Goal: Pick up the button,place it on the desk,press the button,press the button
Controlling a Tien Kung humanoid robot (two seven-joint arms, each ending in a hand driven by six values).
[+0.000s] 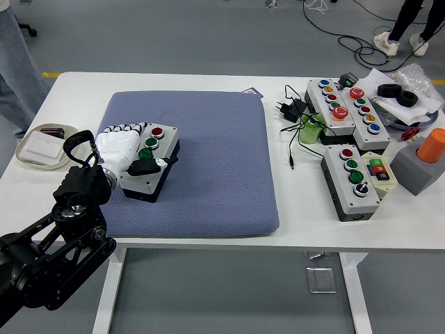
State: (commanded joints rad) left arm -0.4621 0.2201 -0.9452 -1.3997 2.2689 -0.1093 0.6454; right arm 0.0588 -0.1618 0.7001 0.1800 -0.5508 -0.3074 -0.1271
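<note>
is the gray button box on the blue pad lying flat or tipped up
Flat. The button box rests on the blue pad with its red and green buttons facing up; the left hand covers its left side.

A blue-grey mat (208, 160) covers the white worktop (292, 229), with spare control boxes (344, 104), black cables (295, 115), an orange cylinder on a grey block (421, 163) at right, and a tray (38, 149) at left.
</note>
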